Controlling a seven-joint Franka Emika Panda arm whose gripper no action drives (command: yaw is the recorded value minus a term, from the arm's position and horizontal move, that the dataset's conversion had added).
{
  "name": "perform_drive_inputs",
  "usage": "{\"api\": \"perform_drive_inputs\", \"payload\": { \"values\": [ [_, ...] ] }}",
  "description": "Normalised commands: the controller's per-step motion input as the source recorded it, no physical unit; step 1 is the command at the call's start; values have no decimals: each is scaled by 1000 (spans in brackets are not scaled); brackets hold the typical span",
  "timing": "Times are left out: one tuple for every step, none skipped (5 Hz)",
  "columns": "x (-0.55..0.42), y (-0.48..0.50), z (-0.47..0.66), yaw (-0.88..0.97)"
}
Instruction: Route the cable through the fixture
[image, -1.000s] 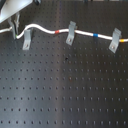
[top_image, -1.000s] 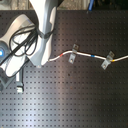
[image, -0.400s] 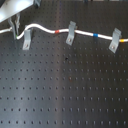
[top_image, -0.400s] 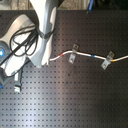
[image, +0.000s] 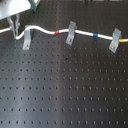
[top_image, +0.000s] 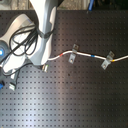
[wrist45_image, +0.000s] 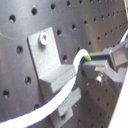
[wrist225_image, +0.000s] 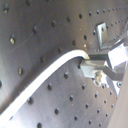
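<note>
The white cable (image: 45, 30) runs across the board in the first exterior view, with a red band (image: 56, 31) and a blue band (image: 95, 35). It passes three grey clips. The fixture (image: 26, 40) nearest my gripper is the one on the first exterior view's left. My gripper (image: 14, 22) hangs just beyond it, shut on the cable. In the first wrist view the cable (wrist45_image: 60, 95) curves across the board up to my fingertips (wrist45_image: 107, 62). The second wrist view shows the cable (wrist225_image: 45, 75) running into the fingers (wrist225_image: 97, 65).
Two more grey clips (image: 71, 32) (image: 116, 39) hold the cable further along the black perforated board (image: 65, 95). In the second exterior view the white arm (top_image: 42, 30) and dark hoses (top_image: 22, 42) cover the left side, hiding the gripper.
</note>
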Motion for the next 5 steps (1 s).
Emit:
{"api": "perform_drive_inputs", "payload": {
  "values": [
    [-22, -9, -40, 811],
    [-5, 12, -120, 669],
    [-4, 12, -120, 683],
    [-1, 0, -116, 754],
    [0, 15, 0, 0]
  ]
}}
